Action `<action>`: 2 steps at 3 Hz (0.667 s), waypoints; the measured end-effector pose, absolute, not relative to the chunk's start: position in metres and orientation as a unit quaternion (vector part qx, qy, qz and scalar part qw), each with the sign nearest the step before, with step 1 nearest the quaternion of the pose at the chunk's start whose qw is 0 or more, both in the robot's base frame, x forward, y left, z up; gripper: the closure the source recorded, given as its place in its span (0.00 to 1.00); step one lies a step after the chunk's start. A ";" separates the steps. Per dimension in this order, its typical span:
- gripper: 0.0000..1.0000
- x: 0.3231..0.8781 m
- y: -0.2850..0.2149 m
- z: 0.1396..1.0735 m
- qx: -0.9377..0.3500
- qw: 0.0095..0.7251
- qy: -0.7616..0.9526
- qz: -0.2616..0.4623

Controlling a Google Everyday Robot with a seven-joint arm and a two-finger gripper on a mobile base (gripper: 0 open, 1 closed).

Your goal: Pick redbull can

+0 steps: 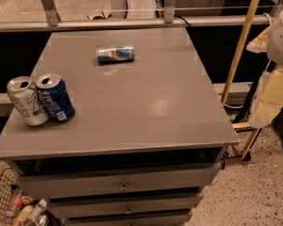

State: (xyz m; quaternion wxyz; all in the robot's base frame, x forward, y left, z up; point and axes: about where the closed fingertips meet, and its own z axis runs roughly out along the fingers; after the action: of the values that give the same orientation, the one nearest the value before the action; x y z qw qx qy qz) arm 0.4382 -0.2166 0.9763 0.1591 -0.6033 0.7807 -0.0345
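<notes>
The redbull can point(115, 54) is a slim blue and silver can with a red mark. It lies on its side on the far middle part of the grey cabinet top point(146, 102). My gripper point(269, 98) shows as pale cream shapes at the right edge of the view. It is off the cabinet top, far to the right of the can and lower in the view, touching none of the cans.
A white can with green print point(26, 101) and a wider dark blue can point(55, 98) stand tilted together at the left edge. Drawers point(122, 185) are below. A yellow pole point(240, 46) leans at the right. A wire basket point(9, 206) is at the bottom left.
</notes>
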 end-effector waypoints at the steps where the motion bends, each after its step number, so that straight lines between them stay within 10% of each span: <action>1: 0.00 0.438 -0.217 0.976 -0.603 0.159 0.781 -0.035; 2: 0.00 0.470 -0.200 0.978 -0.621 0.170 0.765 -0.032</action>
State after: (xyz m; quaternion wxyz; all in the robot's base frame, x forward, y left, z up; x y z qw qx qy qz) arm 0.4704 -0.1999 0.9778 0.1696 -0.6205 0.7650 -0.0317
